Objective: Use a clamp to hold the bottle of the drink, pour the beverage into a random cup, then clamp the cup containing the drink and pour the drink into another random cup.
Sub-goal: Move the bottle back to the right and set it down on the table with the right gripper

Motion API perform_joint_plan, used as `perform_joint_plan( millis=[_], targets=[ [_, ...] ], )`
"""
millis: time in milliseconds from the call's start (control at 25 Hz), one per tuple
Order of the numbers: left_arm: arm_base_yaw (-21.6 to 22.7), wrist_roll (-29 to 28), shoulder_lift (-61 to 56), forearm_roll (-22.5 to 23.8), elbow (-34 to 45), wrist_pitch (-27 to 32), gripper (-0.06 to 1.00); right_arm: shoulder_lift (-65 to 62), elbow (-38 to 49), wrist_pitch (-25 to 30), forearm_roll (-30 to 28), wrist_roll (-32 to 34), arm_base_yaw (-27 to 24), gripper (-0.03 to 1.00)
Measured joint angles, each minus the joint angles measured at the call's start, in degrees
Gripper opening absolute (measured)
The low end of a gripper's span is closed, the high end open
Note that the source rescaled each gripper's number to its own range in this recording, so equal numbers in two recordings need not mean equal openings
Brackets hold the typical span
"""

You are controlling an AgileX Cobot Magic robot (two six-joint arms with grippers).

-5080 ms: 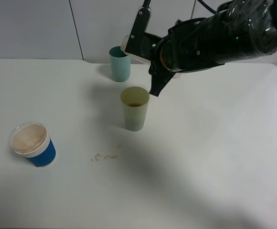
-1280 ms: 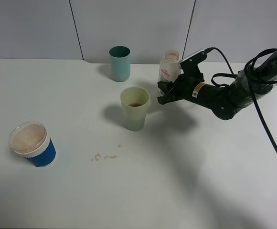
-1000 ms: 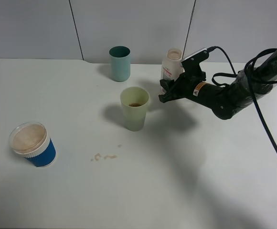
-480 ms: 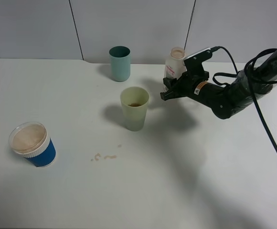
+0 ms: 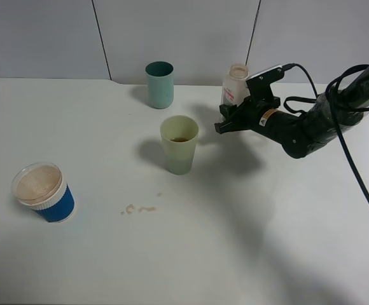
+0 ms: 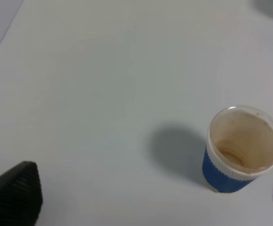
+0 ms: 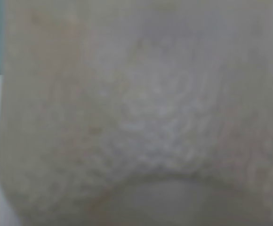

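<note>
My right gripper (image 5: 226,119) is shut on the lower body of the bottle of the drink (image 5: 236,83), which is upright behind and to the right of the pale yellow-green cup (image 5: 179,145). A little dark beverage (image 5: 181,139) lies at that cup's bottom. The bottle's translucent wall (image 7: 141,113) fills the right wrist view. The blue cup (image 5: 44,192) with its white band stands at the front left. In the left wrist view the blue cup (image 6: 242,150) sits close to one fingertip of my open left gripper (image 6: 148,195), which holds nothing.
A darker teal tumbler (image 5: 160,84) stands at the back, behind the pale cup. Small brown drips (image 5: 140,208) mark the white table (image 5: 267,241) in front of the pale cup. The right arm's black cable (image 5: 356,171) trails off to the right.
Five seconds ago the right arm was up high by the pale cup. Now it is low at the back, and the upright bottle has drifted slightly right over the last second.
</note>
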Motion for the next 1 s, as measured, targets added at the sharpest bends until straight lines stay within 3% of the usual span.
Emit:
perform_joint_plan(
  millis=[1000],
  targets=[
    [0.00, 0.00, 0.00, 0.00, 0.00, 0.00, 1.00, 1.73, 0.00, -3.15, 1.79, 0.09, 0.00, 0.00]
  ],
)
